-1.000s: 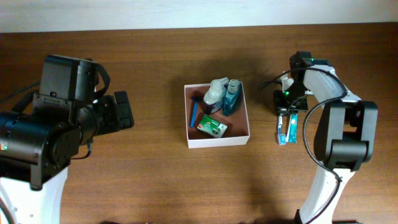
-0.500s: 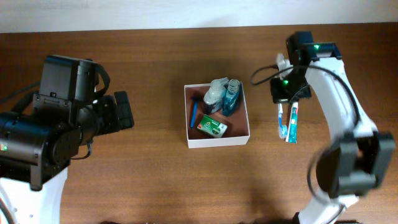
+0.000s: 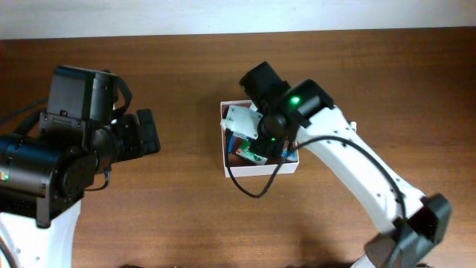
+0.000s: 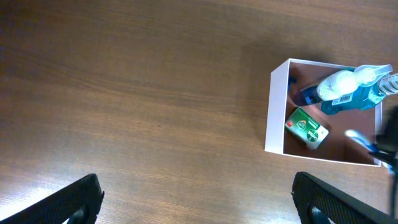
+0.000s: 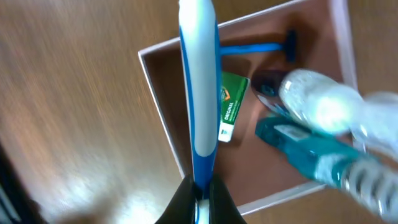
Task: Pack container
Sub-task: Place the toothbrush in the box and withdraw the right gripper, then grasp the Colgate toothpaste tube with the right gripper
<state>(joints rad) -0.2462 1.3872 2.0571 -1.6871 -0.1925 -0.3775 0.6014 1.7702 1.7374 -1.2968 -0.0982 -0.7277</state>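
The container [image 3: 260,170] is a square white-walled box with a reddish-brown inside, at the table's middle. It holds a green soap box [image 3: 253,154], a teal spray bottle [image 4: 348,93] and a blue razor [image 5: 261,46]. My right gripper [image 5: 200,193] is shut on a blue-and-white toothbrush [image 5: 198,74] and holds it above the container's rim [image 5: 161,118]. The right arm covers much of the box from overhead. My left gripper [image 4: 196,199] is open and empty over bare table, left of the container [image 4: 277,112].
The brown wooden table [image 3: 186,216] surrounds the box. My left arm's bulky body [image 3: 67,149] takes up the left side. A pale wall strip runs along the far edge [image 3: 223,15].
My right arm has swung left from the table's right side to above the container, carrying the toothbrush. The left arm has not moved.
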